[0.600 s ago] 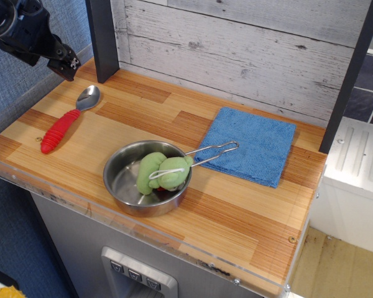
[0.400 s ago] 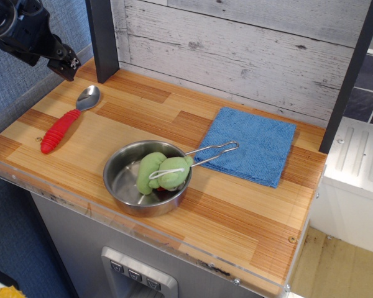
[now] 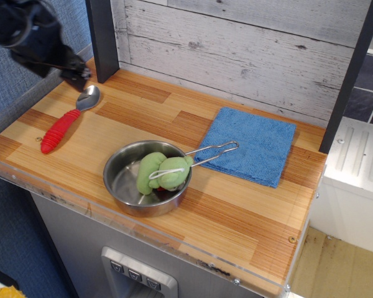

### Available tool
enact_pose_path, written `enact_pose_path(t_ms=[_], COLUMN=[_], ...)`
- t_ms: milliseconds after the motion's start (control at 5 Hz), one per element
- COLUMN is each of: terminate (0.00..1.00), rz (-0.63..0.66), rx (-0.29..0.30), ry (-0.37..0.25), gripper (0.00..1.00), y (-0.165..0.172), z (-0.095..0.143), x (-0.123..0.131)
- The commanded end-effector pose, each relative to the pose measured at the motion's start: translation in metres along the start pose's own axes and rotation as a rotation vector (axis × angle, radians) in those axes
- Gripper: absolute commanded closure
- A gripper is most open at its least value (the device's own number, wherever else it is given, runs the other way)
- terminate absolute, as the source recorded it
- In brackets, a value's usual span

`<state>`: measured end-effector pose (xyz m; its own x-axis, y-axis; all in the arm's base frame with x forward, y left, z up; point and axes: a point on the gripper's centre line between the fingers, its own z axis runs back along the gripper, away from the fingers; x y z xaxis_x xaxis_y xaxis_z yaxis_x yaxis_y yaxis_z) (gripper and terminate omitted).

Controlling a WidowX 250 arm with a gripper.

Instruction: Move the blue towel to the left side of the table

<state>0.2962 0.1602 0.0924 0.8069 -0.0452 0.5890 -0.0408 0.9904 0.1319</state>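
The blue towel [image 3: 248,145] lay flat on the right of the worktop [image 3: 230,223], its near-left corner under the pan's [image 3: 147,177] wire handle. Open wood lay behind the pan. The tool [image 3: 76,73] hovered far left above the spoon [image 3: 66,120]; its grip state couldn't be told. No writing readable.

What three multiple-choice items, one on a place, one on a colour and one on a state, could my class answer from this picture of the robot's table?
1. Where does the blue towel lie on the table?
A. right side
B. left side
C. inside the pan

2. What colour is the spoon handle?
A. green
B. red
C. blue

3. What does the steel pan hold?
A. nothing
B. the spoon
C. a green soft toy

Answers:
1 A, it lies flat near the right rear edge.
2 B, the ribbed grip is red.
3 C, the toy sits inside the pan.
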Motion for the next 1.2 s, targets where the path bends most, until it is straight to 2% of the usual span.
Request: enact_pose_path(t_ms=[0, 400, 1000], terminate=[0.0, 0.0, 0.0], rz=[-0.042, -0.047, -0.082], rx=[-0.022, -0.092, -0.145], ry=[-0.034, -0.014, 0.054], gripper=[0.0, 0.0, 0.0], y=[-0.035, -0.09, -0.17], z=[0.011, 0.005, -0.014], x=[0.028, 0.047, 0.071])
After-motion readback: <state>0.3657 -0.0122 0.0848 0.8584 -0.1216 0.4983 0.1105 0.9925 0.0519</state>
